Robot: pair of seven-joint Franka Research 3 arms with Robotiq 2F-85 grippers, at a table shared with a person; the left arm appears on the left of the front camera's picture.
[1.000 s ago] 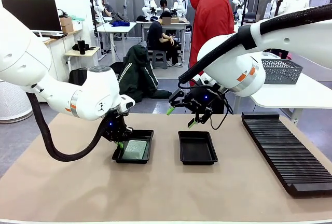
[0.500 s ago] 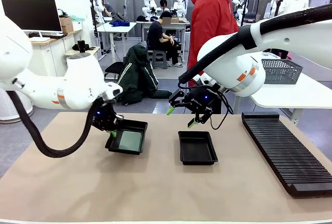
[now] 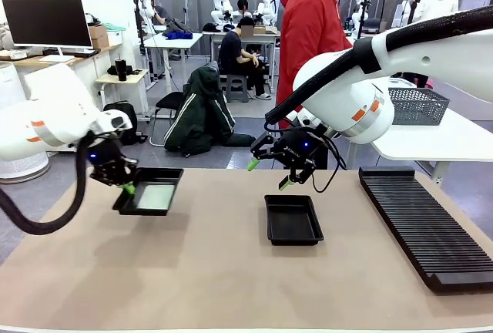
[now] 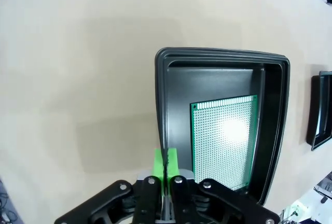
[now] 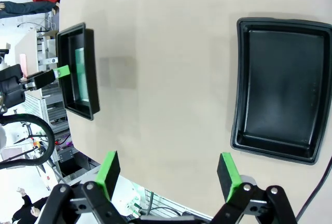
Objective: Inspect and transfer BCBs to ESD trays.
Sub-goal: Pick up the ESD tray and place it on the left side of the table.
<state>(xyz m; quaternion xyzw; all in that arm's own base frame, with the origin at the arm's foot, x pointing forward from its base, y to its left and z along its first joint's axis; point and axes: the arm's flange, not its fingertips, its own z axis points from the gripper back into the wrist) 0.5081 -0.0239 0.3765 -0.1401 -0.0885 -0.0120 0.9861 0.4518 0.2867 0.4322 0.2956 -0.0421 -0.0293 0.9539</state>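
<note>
Left gripper [image 3: 127,187] pinched shut, low, far left; right gripper [image 3: 269,175] open, hovering.

Tan worktop [image 3: 231,287]. Black ESD tray [image 3: 293,220] lies at centre. Long ribbed rack [image 3: 424,225] lies at right. Second tray [image 3: 171,171] far left, possibly lifted clear; hard to tell.

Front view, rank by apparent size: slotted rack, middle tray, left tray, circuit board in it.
1. Slotted rack
2. Middle tray and left tray: look about alike, so unranked
3. Circuit board, smaller than its tray's floor
</note>
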